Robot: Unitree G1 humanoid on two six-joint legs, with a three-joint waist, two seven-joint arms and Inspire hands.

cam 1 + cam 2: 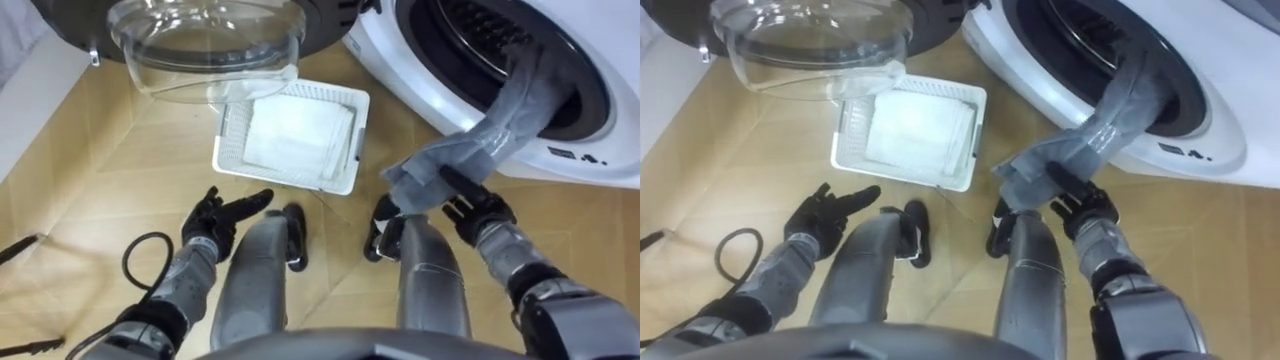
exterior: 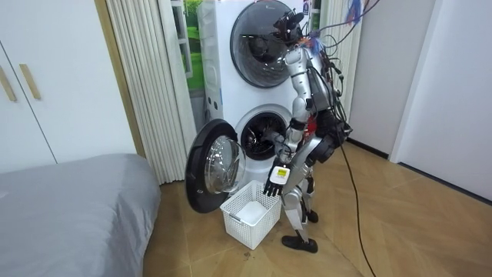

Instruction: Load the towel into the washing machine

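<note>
At the lower left, the left hand [image 1: 222,215] hovers above the wooden floor [image 1: 100,150], fingers loosely spread and holding nothing. Ahead, under the open glass door [image 1: 205,45], sits a white plastic basket [image 1: 285,178] with a folded white cloth [image 1: 295,130]. Rightward, the right hand [image 1: 475,210] grips a grey towel [image 1: 510,120], whose far end drapes into the washing machine [image 1: 420,95] drum.

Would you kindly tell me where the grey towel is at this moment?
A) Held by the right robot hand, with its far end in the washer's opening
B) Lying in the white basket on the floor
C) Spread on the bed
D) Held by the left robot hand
A: the right robot hand grips the grey towel, which runs up over the rim into the washing machine opening.
</note>
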